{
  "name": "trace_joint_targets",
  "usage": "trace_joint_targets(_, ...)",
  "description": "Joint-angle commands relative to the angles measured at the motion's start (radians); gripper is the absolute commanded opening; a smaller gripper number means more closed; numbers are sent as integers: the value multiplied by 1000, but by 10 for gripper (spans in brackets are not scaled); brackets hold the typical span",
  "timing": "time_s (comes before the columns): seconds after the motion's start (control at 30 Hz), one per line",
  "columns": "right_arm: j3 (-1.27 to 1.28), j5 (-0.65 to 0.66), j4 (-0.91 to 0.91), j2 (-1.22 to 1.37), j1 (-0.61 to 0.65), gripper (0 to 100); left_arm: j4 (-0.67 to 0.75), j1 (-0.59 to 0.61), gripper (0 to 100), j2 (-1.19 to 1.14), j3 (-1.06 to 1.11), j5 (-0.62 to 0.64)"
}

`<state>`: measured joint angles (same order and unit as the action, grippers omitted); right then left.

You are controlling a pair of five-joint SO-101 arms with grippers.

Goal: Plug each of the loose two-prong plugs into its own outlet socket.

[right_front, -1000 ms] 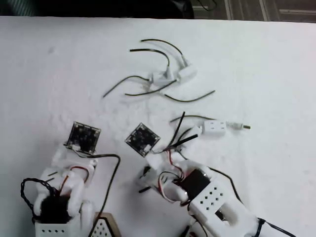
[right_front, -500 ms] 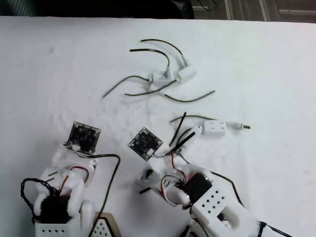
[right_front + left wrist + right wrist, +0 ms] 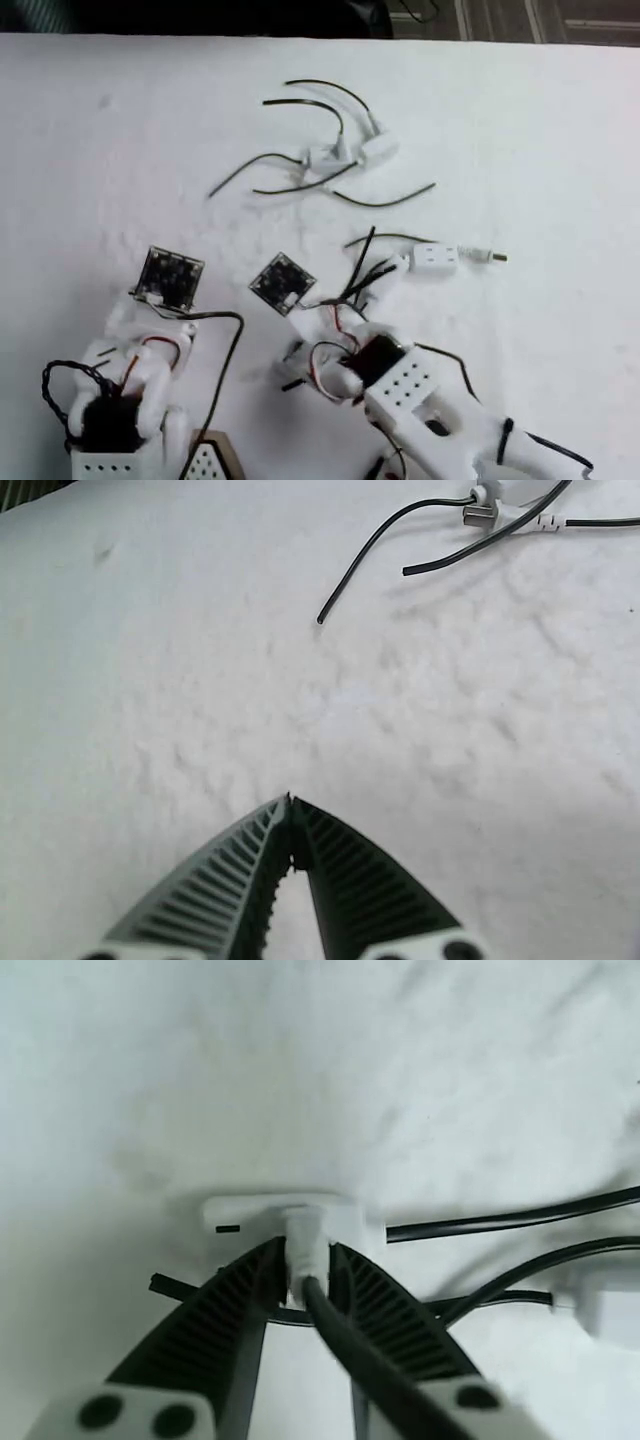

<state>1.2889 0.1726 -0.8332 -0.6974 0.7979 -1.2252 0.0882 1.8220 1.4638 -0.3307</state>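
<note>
Right gripper pinches a white plug against the outlet socket. Left gripper, at the bench's 7 o'clock, is closed and empty.

Right end effector with plug leftward.

High camera: fixed, overhead, facing down on whole table. Left wrist camera: low, near surface, facing out across table toward cords; high view shares those cords. Right wrist camera: very close, facing down on plug.
</note>
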Motion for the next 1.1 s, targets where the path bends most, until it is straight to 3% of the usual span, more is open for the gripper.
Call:
trace_joint_targets(0.0,-3,9,24,128,-4,16,14,10,20,1,-5,-6)
trace_joint_targets(0.27,-8,55,-59,136,-7,16,14,10,20,1,-5,-6)
trace_joint_targets(0.77,-11,55,-58,125,-7,16,14,18,20,1,-5,-6)
trace_joint_targets(1.07,-336,52,-142,2,-182,16,20,42,21,1,-5,-5)
